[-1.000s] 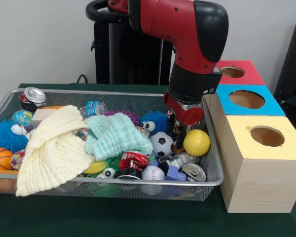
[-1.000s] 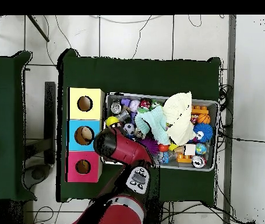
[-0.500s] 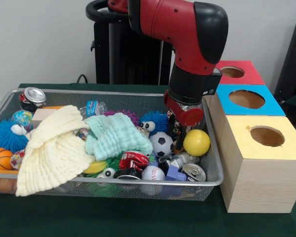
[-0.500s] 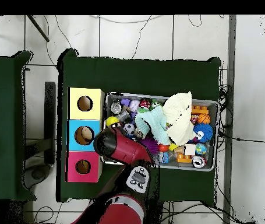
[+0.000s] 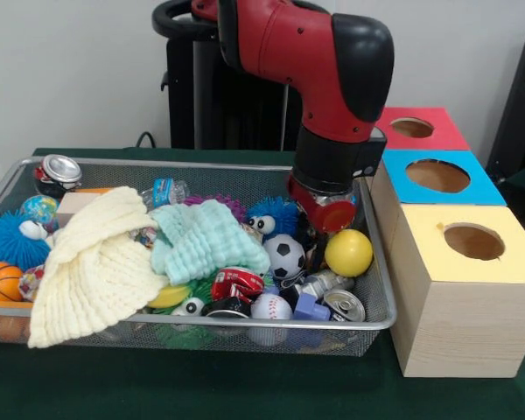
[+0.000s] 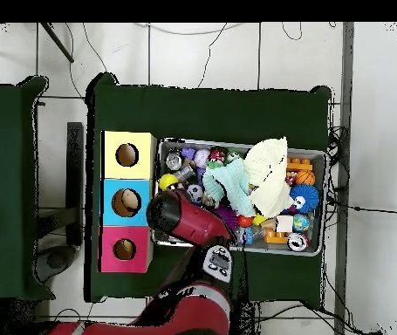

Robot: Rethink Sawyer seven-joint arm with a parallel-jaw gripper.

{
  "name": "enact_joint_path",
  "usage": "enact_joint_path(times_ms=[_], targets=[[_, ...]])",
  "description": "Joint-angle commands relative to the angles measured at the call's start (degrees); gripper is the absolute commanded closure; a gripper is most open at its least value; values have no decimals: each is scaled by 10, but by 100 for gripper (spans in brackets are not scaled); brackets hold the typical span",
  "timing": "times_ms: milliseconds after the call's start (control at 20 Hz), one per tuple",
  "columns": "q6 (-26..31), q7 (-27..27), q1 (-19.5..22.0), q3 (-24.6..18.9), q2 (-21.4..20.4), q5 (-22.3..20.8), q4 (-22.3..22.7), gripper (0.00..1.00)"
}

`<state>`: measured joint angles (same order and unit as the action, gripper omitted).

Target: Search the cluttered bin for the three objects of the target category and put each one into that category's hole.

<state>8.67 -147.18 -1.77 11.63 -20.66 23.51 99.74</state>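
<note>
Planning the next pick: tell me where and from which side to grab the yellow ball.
Probably grip the yellow ball across its middle, coming straight down from above. It is round, so any width serves, and its top is bare. The bin wall stands close on one side and the soccer ball on the other, so side approaches look cramped.

The front camera sits low and close at the table's near edge, facing the arm [image 5: 332,79]; the wire bin [image 5: 192,319] fills the left and middle, the three boxes run back along the right, yellow box [image 5: 459,289] nearest. The overhead camera hangs high, looking straight down, taking in the whole green table [image 6: 210,109] and surrounding floor. There the boxes lie left of the bin [image 6: 319,157]. Both views share bin, boxes and arm.
</note>
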Motion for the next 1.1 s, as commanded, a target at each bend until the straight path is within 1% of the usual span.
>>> enact_joint_path(times_ms=[50, 100, 300, 500, 600, 650, 750, 800, 900, 950, 1000, 1100], targets=[[-163, -84, 96, -158, 53, -43, -9, 0], [-176, -86, 105, -166, 58, -54, -9, 0], [-195, -81, 136, -188, 72, -90, -11, 0], [-205, -85, 146, -193, 80, -108, -16, 0], [-205, -89, 143, -189, 82, -110, -20, 0], [-206, -95, 139, -184, 83, -110, -23, 100], [-240, -110, 112, -156, 86, -100, -27, 100], [-244, -112, 109, -153, 86, -99, -28, 100], [-233, -109, 103, -146, 84, -93, -30, 100], [-229, -105, 106, -148, 83, -95, -30, 100], [-214, -96, 117, -161, 79, -103, -28, 100], [-203, -94, 114, -158, 75, -97, -27, 100]])
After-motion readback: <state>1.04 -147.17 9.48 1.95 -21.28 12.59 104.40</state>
